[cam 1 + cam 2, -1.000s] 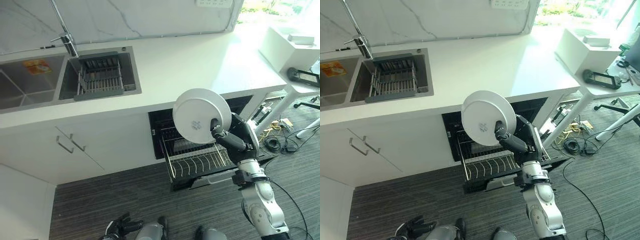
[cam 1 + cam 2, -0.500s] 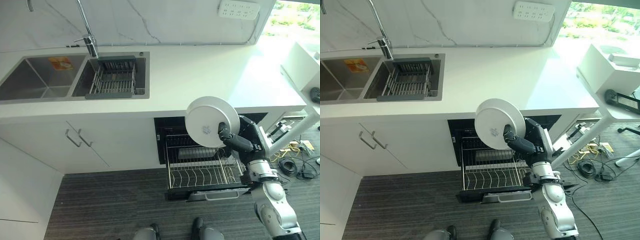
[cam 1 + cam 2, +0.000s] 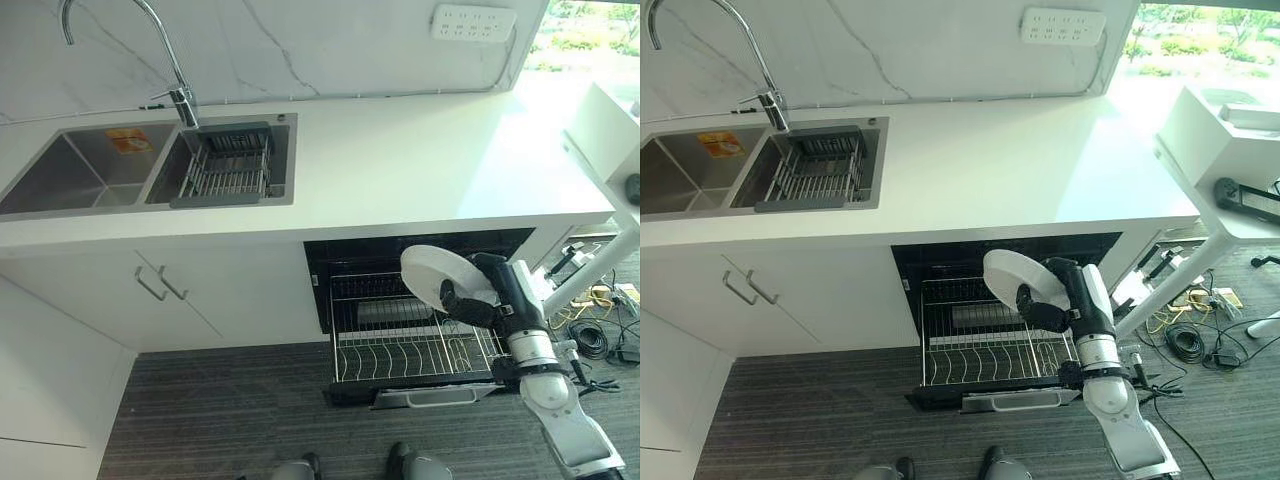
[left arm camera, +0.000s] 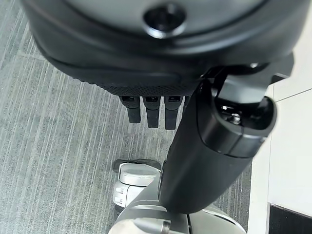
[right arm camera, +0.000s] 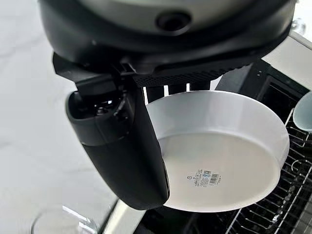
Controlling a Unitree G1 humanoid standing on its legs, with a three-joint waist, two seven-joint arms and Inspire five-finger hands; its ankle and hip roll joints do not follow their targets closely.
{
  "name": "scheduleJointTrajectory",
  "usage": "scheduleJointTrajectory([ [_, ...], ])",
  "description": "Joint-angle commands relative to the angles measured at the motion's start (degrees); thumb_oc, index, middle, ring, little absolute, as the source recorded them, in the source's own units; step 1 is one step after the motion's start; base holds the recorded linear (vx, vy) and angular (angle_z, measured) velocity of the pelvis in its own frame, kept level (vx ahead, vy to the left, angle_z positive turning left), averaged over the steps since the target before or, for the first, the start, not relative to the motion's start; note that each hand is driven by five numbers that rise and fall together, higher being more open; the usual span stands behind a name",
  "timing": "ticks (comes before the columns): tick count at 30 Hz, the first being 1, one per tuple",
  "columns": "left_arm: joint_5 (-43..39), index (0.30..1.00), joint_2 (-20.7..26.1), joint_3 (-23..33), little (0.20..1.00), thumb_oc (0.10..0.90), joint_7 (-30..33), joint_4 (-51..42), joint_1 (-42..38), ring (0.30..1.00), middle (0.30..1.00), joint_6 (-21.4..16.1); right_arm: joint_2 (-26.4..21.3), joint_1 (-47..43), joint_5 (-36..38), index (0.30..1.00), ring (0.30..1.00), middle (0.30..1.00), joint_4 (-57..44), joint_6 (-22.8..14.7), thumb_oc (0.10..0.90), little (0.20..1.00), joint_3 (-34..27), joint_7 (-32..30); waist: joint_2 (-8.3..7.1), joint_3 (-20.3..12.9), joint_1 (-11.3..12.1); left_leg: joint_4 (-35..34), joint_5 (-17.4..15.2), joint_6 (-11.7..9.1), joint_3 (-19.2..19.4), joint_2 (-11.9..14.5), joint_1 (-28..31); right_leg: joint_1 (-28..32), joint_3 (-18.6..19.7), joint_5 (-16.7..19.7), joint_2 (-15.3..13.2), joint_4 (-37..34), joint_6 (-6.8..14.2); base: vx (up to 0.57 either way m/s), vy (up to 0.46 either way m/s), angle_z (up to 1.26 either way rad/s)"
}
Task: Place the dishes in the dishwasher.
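Plate: a white plate is tilted above the pulled-out dishwasher rack, its underside up, not touching the wires.
Right hand: the right hand pinches the plate's rim, thumb on the underside and fingers curled behind.
Rack: the wire rack juts from the open dishwasher under the white counter; a pale dish, hard to make out, seems to sit at the rack's edge.
Left hand: the left hand hangs over grey floor, fingers straight and holding nothing.
Sink: a sink with a drainer basket sits well left of the dishwasher.
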Motion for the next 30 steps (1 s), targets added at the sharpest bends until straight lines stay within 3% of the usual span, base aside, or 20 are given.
scheduleJointTrajectory([
  [1, 2.3, 0.900, 1.8, -1.8, 0.900, 0.800, -0.4, 0.1, -1.8, 0.900, 0.900, -2.6, -2.8, -6.7, -8.5, 0.300, 0.300, 0.300, -2.7, -9.8, 0.400, 0.300, -1.5, -9.2, -0.53, -1.2, 0.1, 1.9, -7.7, -1.6, 0.1, 2.3, 1.0, 2.7, 2.0, -3.3, -1.9, -4.0, 6.5, 0.00, 0.000, 0.00],
  [10, 4.5, 0.900, 3.5, -3.3, 0.900, 0.800, -1.0, 0.6, -2.6, 0.900, 0.900, -3.0, -7.2, -11.3, -21.1, 0.300, 0.300, 0.300, 6.5, -7.7, 0.400, 0.300, 6.2, -20.6, -0.62, -1.7, 2.4, 1.9, -7.9, -1.5, -1.0, 1.7, 0.9, 3.4, 0.6, -3.5, -2.6, -4.0, 7.0, 0.01, 0.000, 0.09],
  [25, 5.9, 0.900, 6.4, -8.1, 0.900, 0.800, -2.1, -2.6, -3.3, 0.900, 0.900, -1.0, -6.1, -20.8, -24.3, 0.300, 0.300, 0.300, 27.5, -6.2, 0.400, 0.300, 18.6, -20.1, -0.35, -0.7, 6.9, 1.9, -7.0, -1.6, -3.1, 1.1, 0.1, 4.1, -2.4, -2.9, -4.0, -4.0, 7.4, 0.01, -0.004, 0.11],
  [30, 2.2, 0.900, 7.0, -8.7, 0.900, 0.800, -2.9, -5.2, -3.0, 0.900, 0.900, 0.7, -5.2, -23.3, -24.4, 0.300, 0.300, 0.300, 32.0, -4.4, 0.400, 0.300, 19.0, -20.8, 0.32, 0.2, 8.1, 1.9, -6.3, -1.7, -4.1, 0.8, -0.6, 3.9, -3.6, -2.4, -4.5, -4.0, 7.4, 0.01, 0.001, 0.14],
])
